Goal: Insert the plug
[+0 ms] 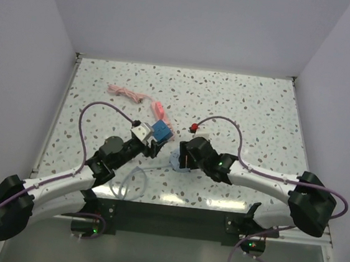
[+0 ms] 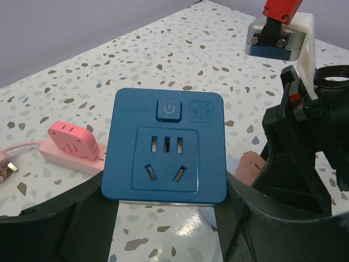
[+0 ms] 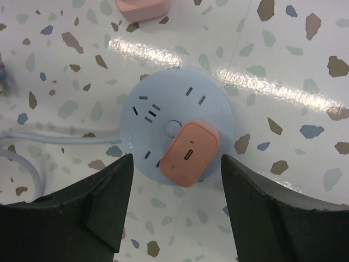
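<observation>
Centrally, near the front of the speckled bench (image 1: 259, 108), a pale-blue round socket disc (image 3: 163, 103) lies flat. It carries the one fitted item, a pink plug (image 3: 191, 153), which sits on the disc's face close to its near edge, with a small port facing up. The plug's pins are hidden beneath its body, so how deep it sits cannot be told.

The right pincer (image 3: 175, 164) hangs over the disc with its jaws apart. One finger stands on each side of the plug, with a gap showing on both sides. A pale cable (image 3: 54, 134) leaves the disc leftward and runs out of the wrist view.

The left pincer (image 2: 166, 199) is clamped on a blue socket block (image 2: 165, 144) and holds it off the bench, just left of the disc. The block's face, with its power button and two sets of slots, is in full view.

A pink power strip (image 2: 73, 143) lies on the bench behind the block, and its pink cord (image 1: 127, 93) trails towards the back left.

In the right wrist view, a pink object (image 3: 139, 6) is cut off by the top edge. In the left wrist view, the blue block and the left pincer cover most of the disc. From above, a finger of the left pincer shows at the blue block's edge.
</observation>
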